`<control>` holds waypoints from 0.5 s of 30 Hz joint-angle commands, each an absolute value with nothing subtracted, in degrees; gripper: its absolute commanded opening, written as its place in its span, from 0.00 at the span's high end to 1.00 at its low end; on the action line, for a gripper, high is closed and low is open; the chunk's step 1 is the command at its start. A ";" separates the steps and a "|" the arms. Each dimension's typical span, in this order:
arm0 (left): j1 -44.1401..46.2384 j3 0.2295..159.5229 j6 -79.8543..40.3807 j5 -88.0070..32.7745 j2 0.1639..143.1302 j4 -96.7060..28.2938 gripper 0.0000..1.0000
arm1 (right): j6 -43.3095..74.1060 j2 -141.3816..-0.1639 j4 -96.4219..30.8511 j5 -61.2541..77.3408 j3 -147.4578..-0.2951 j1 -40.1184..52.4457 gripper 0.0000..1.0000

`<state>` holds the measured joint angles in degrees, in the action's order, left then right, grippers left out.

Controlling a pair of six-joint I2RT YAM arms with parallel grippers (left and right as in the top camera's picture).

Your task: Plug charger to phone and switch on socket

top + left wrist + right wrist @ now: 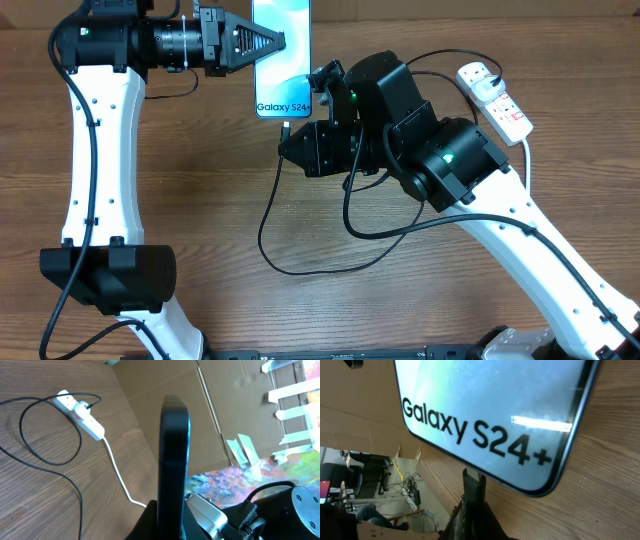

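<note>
plugging step: the connector [474, 485] of the charger [262, 230] stands end-on at the bottom rim of the phone [282, 50]. judged as the mating move; no view shows whether it is seated.
phone place: near the far edge of the desk [200, 200], about mid-width, screen lit and facing up. whether any part rests on the desk cannot be told.
left jaws: clamped on the phone's front and back at the long side toward the desk's left edge, steadying it.
right jaws: together on the connector, just below the phone's bottom rim.
cable: loops loosely toward the near edge, then passes under the right arm toward the socket [495, 95].
socket place: by the far right corner of the desk, well apart from the phone. its switch [508, 110] is not yet dealt with; on or off is unreadable.
risk, misalignment: a tilted connector would jam against the rim or bend, since the port is hidden.
risk, slip: a push from the right jaws could slide the phone in the left jaws' narrow hold.
risk, snag: the right arm lies over its own cable, so reaching for the switch could tug the connector out.
</note>
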<state>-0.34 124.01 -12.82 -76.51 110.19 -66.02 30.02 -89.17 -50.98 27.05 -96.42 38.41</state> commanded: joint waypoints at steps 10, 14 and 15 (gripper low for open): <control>0.73 124.55 -10.70 -76.58 109.40 -66.41 0.96 | 29.54 -89.19 -50.41 28.12 -97.91 38.94 0.96; 0.84 124.55 -10.68 -76.53 109.40 -67.00 0.96 | 29.56 -89.19 -50.41 28.12 -97.91 38.94 0.96; 0.84 124.55 -10.68 -76.51 109.40 -67.11 0.96 | 29.56 -89.19 -50.41 28.10 -97.91 38.94 0.96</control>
